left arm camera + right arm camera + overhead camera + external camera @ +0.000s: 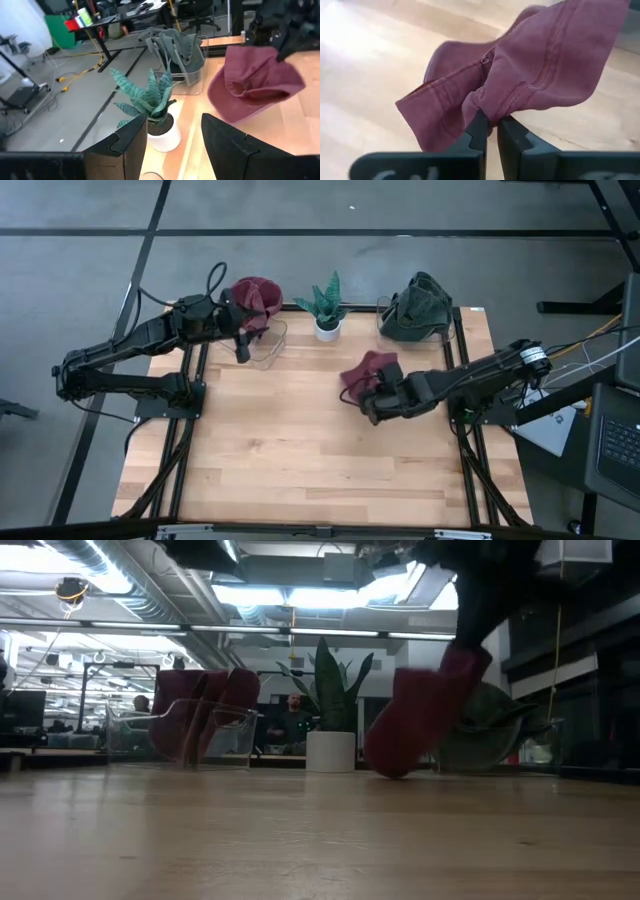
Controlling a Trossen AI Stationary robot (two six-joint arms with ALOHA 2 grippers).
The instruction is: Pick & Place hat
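Observation:
A maroon hat hangs over the middle right of the table, with my right gripper shut on it. In the low view the hat droops, and its lower end is close to the tabletop; I cannot tell whether it touches. A second maroon hat sits in a clear container at the far left. My left gripper stands open beside that container with nothing between its fingers. My right gripper pinches a bunched fold of the hat's cloth by a stitched seam, between its two fingertips. The fingers slant down from the table's right side. The rest of the hat spreads out slack beyond and below the fingertips.
A potted snake plant stands at the far middle edge. A clear bin with green hats stands at the far right. The near half of the wooden table is bare. People sit in the room behind.

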